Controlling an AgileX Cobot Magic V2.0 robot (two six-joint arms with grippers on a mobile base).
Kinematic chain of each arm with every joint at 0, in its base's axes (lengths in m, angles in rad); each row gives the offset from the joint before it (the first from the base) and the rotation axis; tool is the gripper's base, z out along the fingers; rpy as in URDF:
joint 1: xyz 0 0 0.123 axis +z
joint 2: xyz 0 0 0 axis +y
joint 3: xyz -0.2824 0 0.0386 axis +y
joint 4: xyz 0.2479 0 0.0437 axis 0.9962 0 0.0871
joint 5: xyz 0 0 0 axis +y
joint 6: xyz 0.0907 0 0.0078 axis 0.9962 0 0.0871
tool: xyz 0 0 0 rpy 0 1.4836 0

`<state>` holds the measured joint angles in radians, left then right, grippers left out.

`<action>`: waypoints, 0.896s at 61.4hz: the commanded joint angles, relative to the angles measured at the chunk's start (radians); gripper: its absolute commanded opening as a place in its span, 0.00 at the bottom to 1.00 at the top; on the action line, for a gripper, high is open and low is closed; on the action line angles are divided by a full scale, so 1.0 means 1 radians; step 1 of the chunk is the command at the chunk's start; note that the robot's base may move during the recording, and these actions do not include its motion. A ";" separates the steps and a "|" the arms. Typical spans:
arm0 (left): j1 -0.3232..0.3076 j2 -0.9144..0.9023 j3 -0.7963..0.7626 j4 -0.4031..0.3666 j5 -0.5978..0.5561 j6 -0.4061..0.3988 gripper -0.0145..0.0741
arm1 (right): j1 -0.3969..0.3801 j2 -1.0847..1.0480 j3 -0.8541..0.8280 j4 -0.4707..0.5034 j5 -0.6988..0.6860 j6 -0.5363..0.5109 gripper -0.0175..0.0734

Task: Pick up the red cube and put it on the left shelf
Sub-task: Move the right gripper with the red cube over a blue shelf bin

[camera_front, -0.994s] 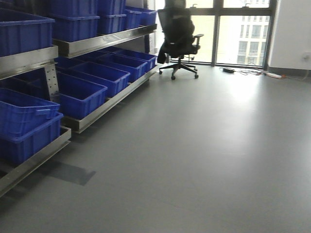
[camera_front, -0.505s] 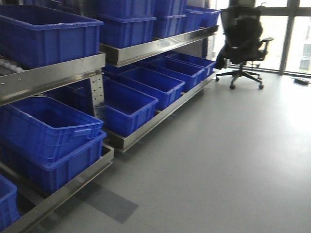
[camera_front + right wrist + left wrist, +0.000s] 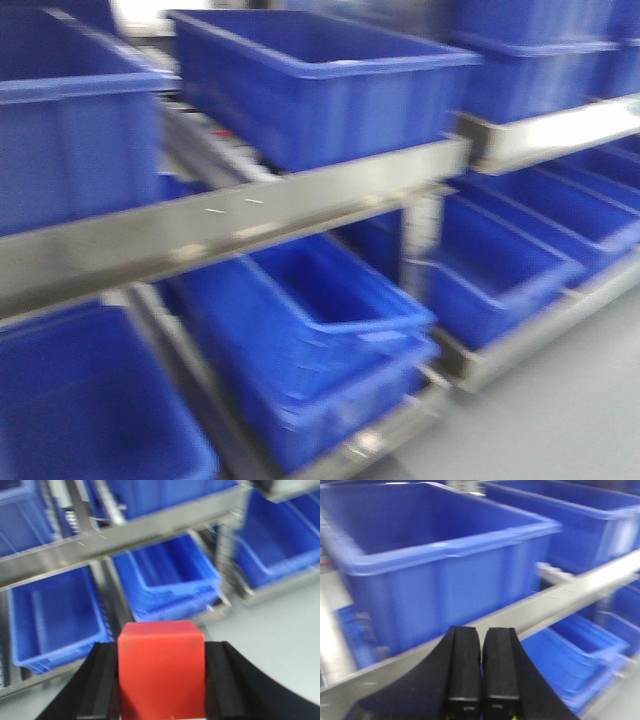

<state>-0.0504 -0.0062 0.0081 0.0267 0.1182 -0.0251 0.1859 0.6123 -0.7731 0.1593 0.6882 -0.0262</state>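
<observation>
- The right hand [image 3: 161,652] is clenched on the small red plastic cube [image 3: 161,675], so the pick looks done and only the placing is left.
- The left hand [image 3: 481,636] is pressed closed and holds nothing.
- Beyond them, the multi-tier stainless-steel left shelf [image 3: 250,215] carries large blue plastic bins [image 3: 310,80].
- All 3 views are blurred, and I cannot make out a free spot on the shelf.

Brushed steel shelf [image 3: 250,215], glossy plastic bins [image 3: 320,80]

One red cube [image 3: 161,670]; at least seven bins [image 3: 310,80].
</observation>
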 commanded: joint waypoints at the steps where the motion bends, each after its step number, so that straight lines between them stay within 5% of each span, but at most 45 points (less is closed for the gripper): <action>1: -0.001 -0.015 0.025 -0.001 -0.083 0.000 0.28 | 0.002 0.002 -0.028 0.008 -0.074 -0.007 0.22; 55: -0.001 -0.015 0.025 -0.001 -0.083 0.000 0.28 | 0.002 0.002 -0.028 0.008 -0.073 -0.007 0.22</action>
<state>-0.0504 -0.0062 0.0081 0.0267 0.1182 -0.0251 0.1859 0.6123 -0.7731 0.1593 0.6882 -0.0262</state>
